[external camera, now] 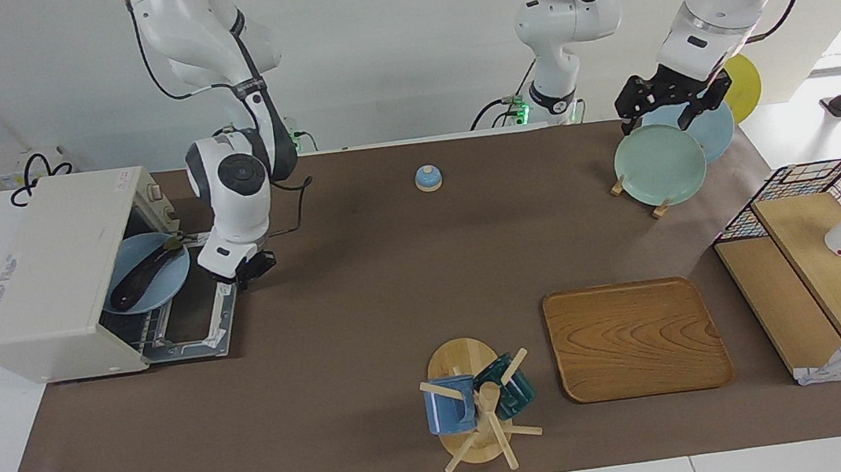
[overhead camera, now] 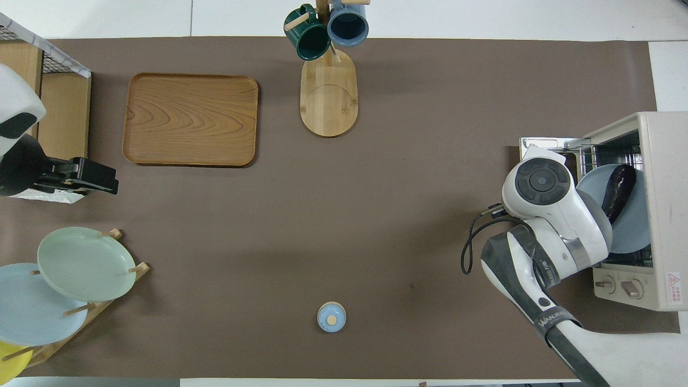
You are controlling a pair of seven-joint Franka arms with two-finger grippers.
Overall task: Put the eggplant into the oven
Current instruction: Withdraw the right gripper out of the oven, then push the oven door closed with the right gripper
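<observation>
Eggplant [external camera: 142, 275] lies on a blue plate [external camera: 133, 294] that sits on the wire rack inside the oven [external camera: 52, 270], at the right arm's end of the table. The oven's door [external camera: 192, 313] is dropped open and lies flat in front of it. In the overhead view the eggplant [overhead camera: 618, 186] shows dark and glossy across the plate [overhead camera: 629, 226], partly under the oven's roof [overhead camera: 666, 204].

The right gripper [external camera: 241, 272] hangs over the outer edge of the open door, just beside the plate but apart from it. Its fingertips are pressed together and hold nothing; from above, the arm's wrist hides them.

The left gripper [external camera: 673, 103] hovers beside the plate rack [external camera: 637, 191] at the left arm's end of the table, near a pale green plate [external camera: 659, 164] and a light blue one behind it. Its fingers look spread wide, though the angle is poor, and nothing is between them. In the overhead view this gripper [overhead camera: 80, 176] shows as a dark block beside the wooden shelf [overhead camera: 62, 123].

A wooden tray [external camera: 636, 338] lies empty, a mug tree [external camera: 475, 404] with a blue and a green mug stands beside it, and a small blue bell [external camera: 428, 178] sits nearer to the robots.
</observation>
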